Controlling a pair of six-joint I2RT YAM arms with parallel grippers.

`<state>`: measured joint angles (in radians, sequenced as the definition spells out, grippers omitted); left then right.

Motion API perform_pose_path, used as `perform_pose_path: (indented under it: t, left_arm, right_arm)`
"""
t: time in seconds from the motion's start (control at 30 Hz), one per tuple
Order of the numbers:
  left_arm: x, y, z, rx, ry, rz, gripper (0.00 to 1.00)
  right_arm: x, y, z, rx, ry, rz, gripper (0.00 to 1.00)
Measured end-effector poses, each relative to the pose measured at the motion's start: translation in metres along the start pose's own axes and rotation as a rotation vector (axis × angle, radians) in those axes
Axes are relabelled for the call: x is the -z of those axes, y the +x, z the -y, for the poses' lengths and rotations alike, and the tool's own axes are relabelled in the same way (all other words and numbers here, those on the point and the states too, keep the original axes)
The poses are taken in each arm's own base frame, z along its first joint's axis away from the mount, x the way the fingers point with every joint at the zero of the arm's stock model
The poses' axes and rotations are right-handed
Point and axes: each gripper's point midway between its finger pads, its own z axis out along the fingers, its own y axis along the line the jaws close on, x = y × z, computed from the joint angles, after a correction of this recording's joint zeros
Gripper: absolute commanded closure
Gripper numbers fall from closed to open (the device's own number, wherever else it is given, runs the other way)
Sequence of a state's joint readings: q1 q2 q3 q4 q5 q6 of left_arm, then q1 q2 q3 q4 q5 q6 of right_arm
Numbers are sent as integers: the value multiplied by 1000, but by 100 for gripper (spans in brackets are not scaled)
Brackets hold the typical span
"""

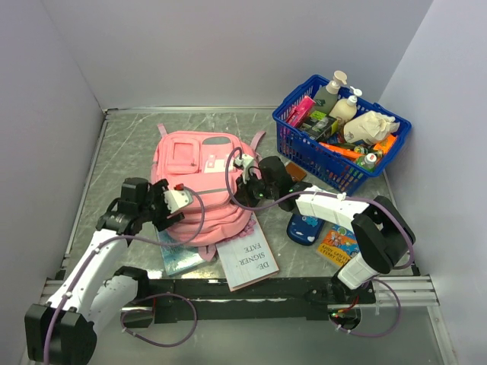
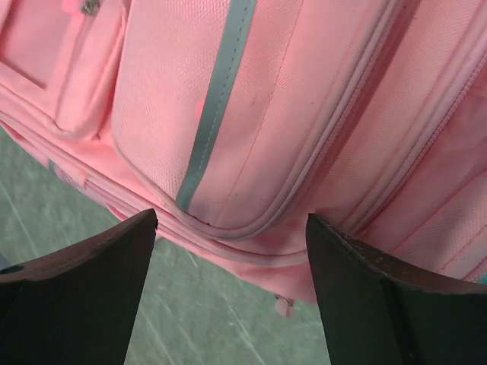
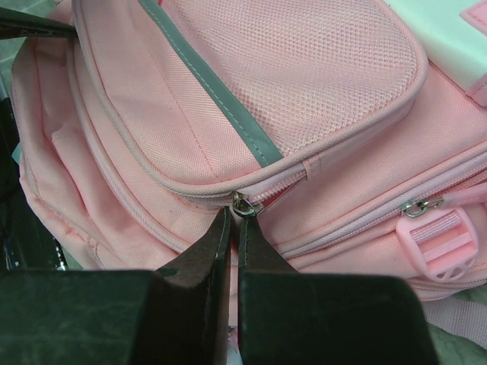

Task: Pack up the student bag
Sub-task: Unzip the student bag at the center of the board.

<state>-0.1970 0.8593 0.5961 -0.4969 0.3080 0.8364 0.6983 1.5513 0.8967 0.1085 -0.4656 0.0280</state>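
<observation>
The pink student bag [image 1: 202, 179] lies flat in the middle of the table, front pockets up. My left gripper [image 1: 169, 205] is at the bag's near left edge, open, with nothing between its fingers. In the left wrist view the bag [image 2: 304, 114] fills the frame above that gripper [image 2: 232, 220], and a small zip tab [image 2: 284, 306] hangs at the bag's edge. My right gripper [image 1: 247, 185] is over the bag's right side. In the right wrist view that gripper [image 3: 234, 217] is shut on the metal zipper pull [image 3: 246, 204] of a pocket on the bag [image 3: 304, 99].
A blue plastic basket [image 1: 319, 156] full of bottles and packets stands at the back right. A white book [image 1: 247, 262] and another book [image 1: 179, 258] lie partly under the bag's near edge. A dark blue case [image 1: 304, 226] and a colourful book [image 1: 337, 242] lie by the right arm. Walls enclose three sides.
</observation>
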Motion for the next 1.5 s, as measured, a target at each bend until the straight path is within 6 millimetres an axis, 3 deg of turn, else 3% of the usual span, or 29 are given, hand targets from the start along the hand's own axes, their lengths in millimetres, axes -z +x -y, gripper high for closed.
perform_pose_path:
  t: [0.23, 0.37, 0.5, 0.53, 0.57, 0.6, 0.8, 0.97, 1.1, 1.27, 1.5]
  left_arm:
    - [-6, -13, -8, -161, -18, 88, 16]
    - [-13, -17, -10, -210, -21, 121, 23]
    - [-20, -13, -2, -244, 28, 121, 53]
    - [-21, -12, 0, -252, 41, 120, 65]
    - [-22, -11, 2, -258, 53, 120, 90]
    - [-22, -10, 5, -261, 63, 121, 98]
    - [-24, -9, 8, -241, 92, 112, 99]
    - [-18, -19, 8, -126, 112, 115, 99]
    - [-16, -22, 12, -1, 121, 113, 99]
    - [-13, -19, 16, 122, 112, 88, 99]
    - [-11, -16, 19, 187, 102, 60, 99]
  right_arm:
    - [1, 1, 0, -4, 1, -9, 100]
    - [1, 1, -1, -7, -2, -13, 100]
    - [1, 1, -1, -8, -5, -16, 100]
    - [1, 2, -1, -8, -5, -16, 100]
    - [1, 1, -1, -8, -5, -16, 100]
    - [1, 1, -1, -8, -5, -16, 100]
    - [3, -1, -1, -14, 1, -27, 100]
    - [13, -9, -3, -8, 35, -11, 100]
    - [22, -14, -15, 18, 72, -7, 100]
    - [23, -4, -26, 14, 118, -43, 100]
    - [23, 10, -33, -21, 172, -90, 92]
